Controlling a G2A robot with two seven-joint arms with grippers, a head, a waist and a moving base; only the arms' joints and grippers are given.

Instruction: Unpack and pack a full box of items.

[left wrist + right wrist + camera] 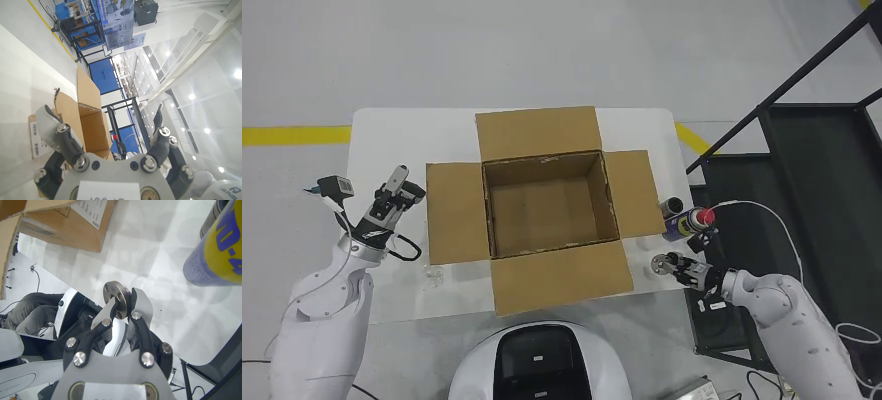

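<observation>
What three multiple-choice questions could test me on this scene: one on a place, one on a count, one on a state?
1. Where is the blue-and-yellow spray can?
A) standing on the table beside the cardboard box
B) inside the box
C) on the floor

2. How many of the box's flaps are folded outward?
A) two
B) three
C) four

3. What is the right gripper doing?
A) open and empty
B) shut on the metal flange
C) shut on the spray can

Answers:
1 A: the right wrist view shows the can upright on the white tabletop, outside the box.
2 C: the top view shows one flap spread out on each of the four sides.
3 B: the right wrist view shows its fingers pinching the round flange.
</observation>
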